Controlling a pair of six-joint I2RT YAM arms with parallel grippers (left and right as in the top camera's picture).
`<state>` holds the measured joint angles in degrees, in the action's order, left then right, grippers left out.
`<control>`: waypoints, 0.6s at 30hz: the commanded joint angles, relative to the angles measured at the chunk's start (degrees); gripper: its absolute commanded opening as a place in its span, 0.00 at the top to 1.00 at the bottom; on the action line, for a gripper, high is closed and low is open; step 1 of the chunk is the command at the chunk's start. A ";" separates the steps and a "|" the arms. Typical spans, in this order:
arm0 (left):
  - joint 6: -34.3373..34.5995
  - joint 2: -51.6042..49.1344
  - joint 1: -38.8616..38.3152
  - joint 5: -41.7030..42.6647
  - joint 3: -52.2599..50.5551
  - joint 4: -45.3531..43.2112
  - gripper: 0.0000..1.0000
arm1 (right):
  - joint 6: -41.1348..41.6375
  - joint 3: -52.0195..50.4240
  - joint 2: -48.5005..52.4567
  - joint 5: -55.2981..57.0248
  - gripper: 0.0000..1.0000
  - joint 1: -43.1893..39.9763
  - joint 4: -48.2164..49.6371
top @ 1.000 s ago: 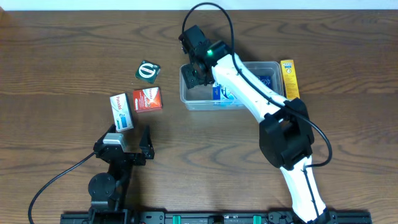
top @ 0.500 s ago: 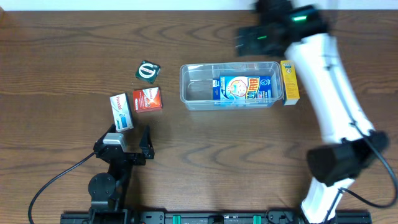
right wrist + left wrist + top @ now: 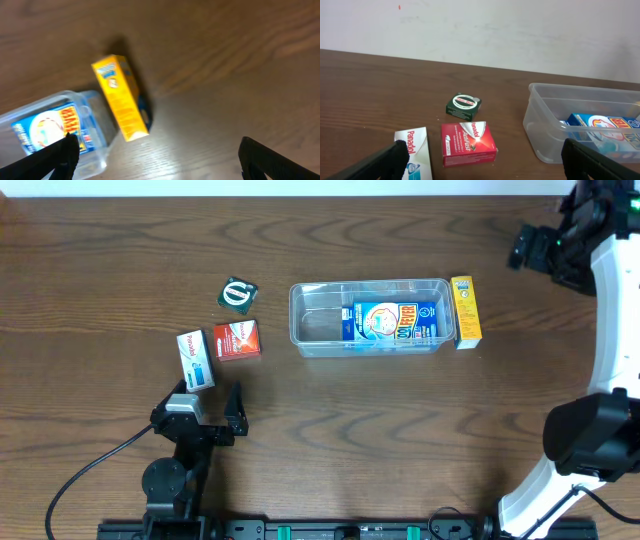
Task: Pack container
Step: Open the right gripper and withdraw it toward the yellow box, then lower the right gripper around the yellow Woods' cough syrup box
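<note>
The clear container (image 3: 320, 330) lies at the table's middle with a blue box (image 3: 395, 322) in its right half. A yellow box (image 3: 465, 311) lies against its right end. A green box (image 3: 237, 293), a red box (image 3: 237, 340) and a white Panadol box (image 3: 196, 359) lie to its left. My left gripper (image 3: 205, 412) is open and empty, just in front of the white box (image 3: 413, 155) and red box (image 3: 468, 143). My right gripper (image 3: 530, 250) is open and empty, high at the far right, beyond the yellow box (image 3: 120, 97).
The left wrist view shows the green box (image 3: 463, 105) behind the red one and the container (image 3: 540, 125) to the right. The right wrist view shows the container's corner (image 3: 100, 155) with the blue box (image 3: 47, 127). A white wall runs behind the table.
My right arm swung from above the container's left half up and away to the far right edge. The blue box stays in the container. My left arm has not moved.
</note>
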<state>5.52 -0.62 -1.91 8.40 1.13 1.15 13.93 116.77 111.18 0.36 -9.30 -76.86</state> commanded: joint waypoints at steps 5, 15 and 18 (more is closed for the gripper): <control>-0.59 0.33 0.24 0.61 -0.90 2.03 0.02 | -5.81 -6.71 -0.17 -5.38 0.01 -1.46 2.25; -0.59 0.33 0.24 0.61 -0.90 2.03 0.02 | -12.46 -18.93 -0.15 -6.60 0.01 0.35 10.51; -0.59 0.33 0.24 0.61 -0.90 2.03 0.02 | -16.20 -22.34 -0.17 -10.16 0.01 0.39 14.21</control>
<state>5.52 -0.62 -1.91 8.40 1.13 1.15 2.33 96.66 111.18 -6.31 -9.50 -64.14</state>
